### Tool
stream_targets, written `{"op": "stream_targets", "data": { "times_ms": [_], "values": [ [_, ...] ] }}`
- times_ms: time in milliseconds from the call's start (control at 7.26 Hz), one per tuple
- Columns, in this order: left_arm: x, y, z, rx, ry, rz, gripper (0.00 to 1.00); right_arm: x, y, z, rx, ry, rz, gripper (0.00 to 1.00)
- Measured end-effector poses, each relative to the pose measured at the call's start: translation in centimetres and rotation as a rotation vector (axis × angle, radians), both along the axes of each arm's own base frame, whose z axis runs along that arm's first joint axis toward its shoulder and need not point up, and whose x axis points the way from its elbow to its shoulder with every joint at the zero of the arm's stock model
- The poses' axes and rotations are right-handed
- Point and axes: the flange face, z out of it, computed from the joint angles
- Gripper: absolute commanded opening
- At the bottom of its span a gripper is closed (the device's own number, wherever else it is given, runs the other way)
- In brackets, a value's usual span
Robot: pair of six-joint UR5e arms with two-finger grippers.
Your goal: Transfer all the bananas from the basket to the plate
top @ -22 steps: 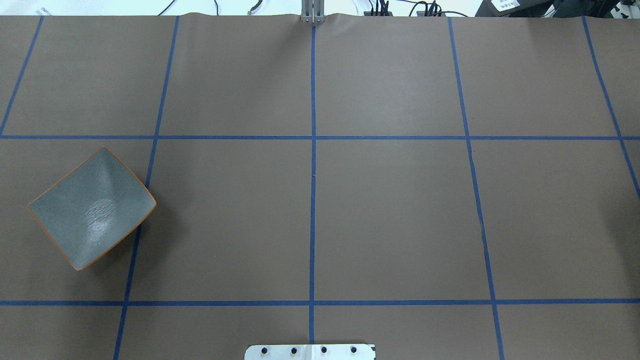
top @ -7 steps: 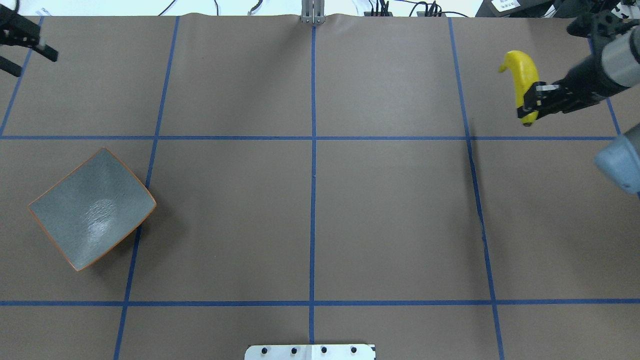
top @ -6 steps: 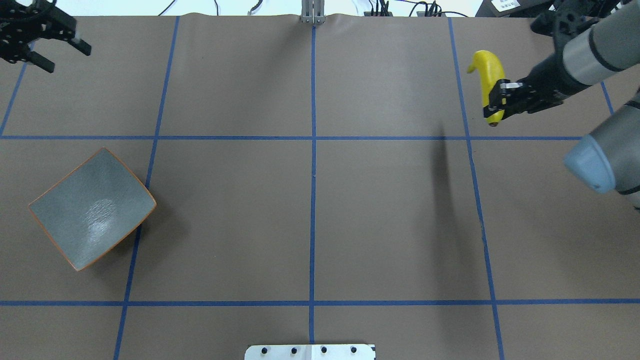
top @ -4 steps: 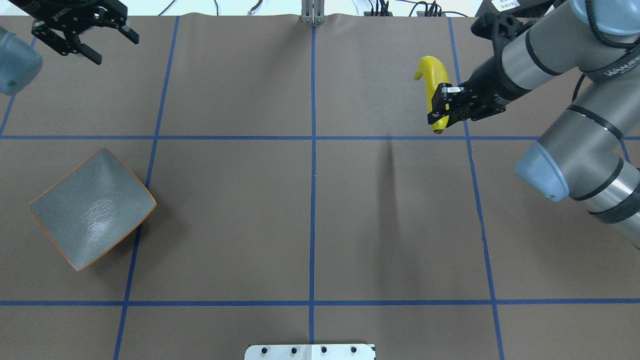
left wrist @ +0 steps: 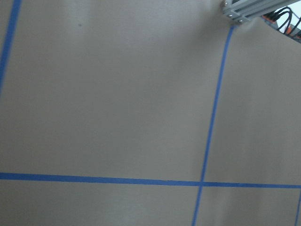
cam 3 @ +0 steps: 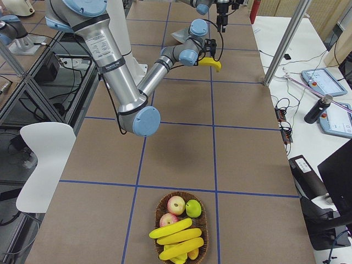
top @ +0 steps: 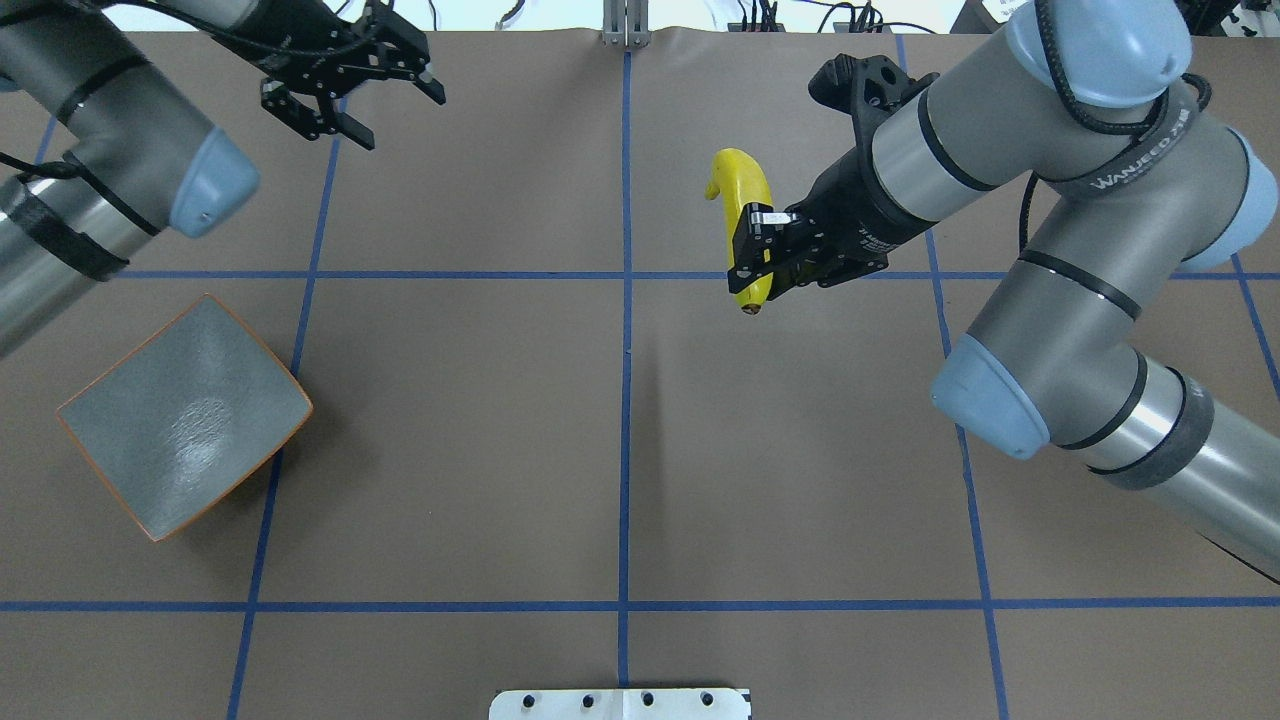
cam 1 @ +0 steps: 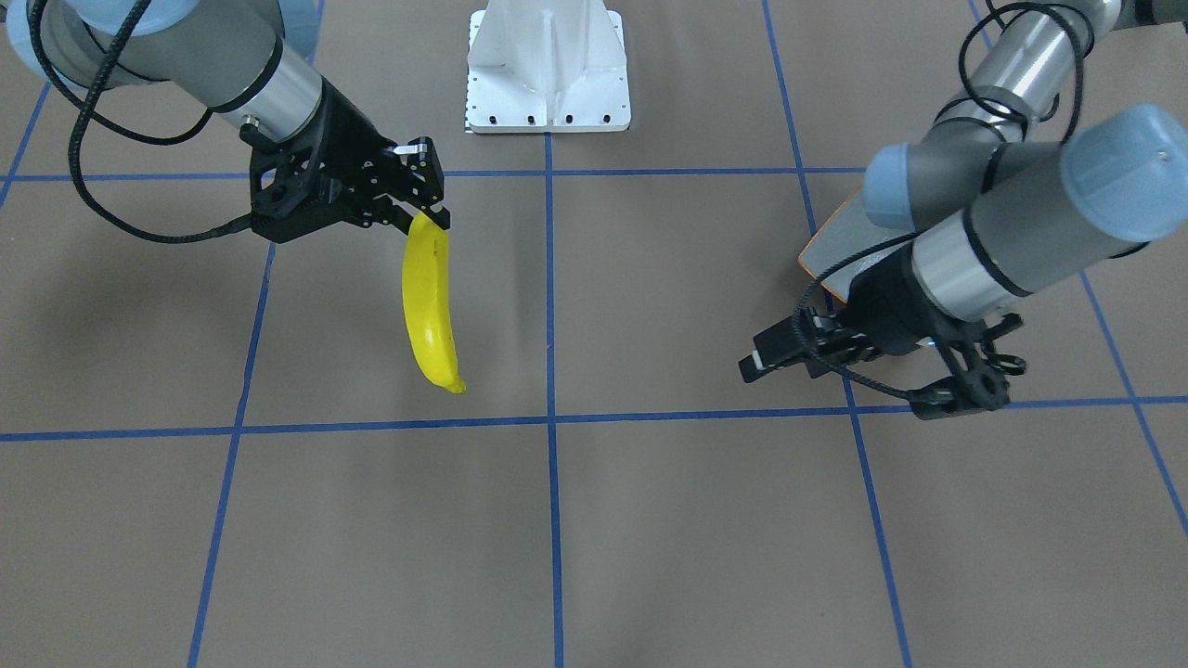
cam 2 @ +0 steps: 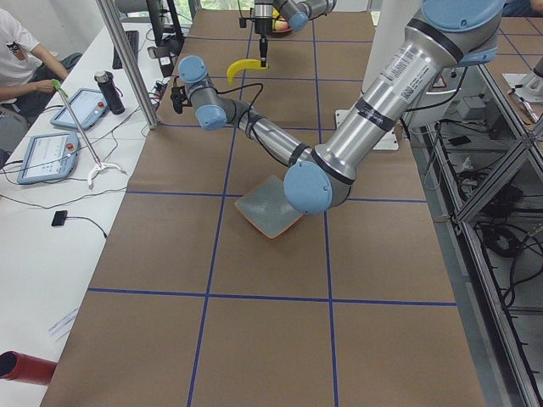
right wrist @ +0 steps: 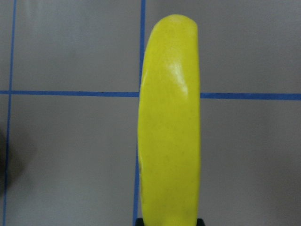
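banana [top: 742,185] — bright yellow | plate [top: 180,420] — grey-green, orange rim | table [top: 450,450] brown, blue grid

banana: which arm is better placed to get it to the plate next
Right, probably: the right gripper grips the banana in mid-air. The left gripper is open and empty, though nearer the plate, so a hand-over is possible.

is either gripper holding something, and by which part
The right gripper holds a banana near its blunt end, stem end free. The left gripper is open and empty.
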Motion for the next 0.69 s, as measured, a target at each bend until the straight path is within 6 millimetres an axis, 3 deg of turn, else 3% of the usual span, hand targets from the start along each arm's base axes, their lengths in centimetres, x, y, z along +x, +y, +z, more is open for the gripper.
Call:
{"op": "stream_targets", "data": {
  "times_ms": [413,689],
  "values": [
    [7.9,5.6,-5.9,-0.165,0.227,-0.101,0.99,-1.9,2.4,-1.8,-0.02,-0.031,0.014,0.0],
    [10.5,8.9,-8.2,-0.265,0.358,-0.085,1.0,-2.7,3.4,-2.1,-0.012,-0.105,0.034,0.0]
  ]
}}
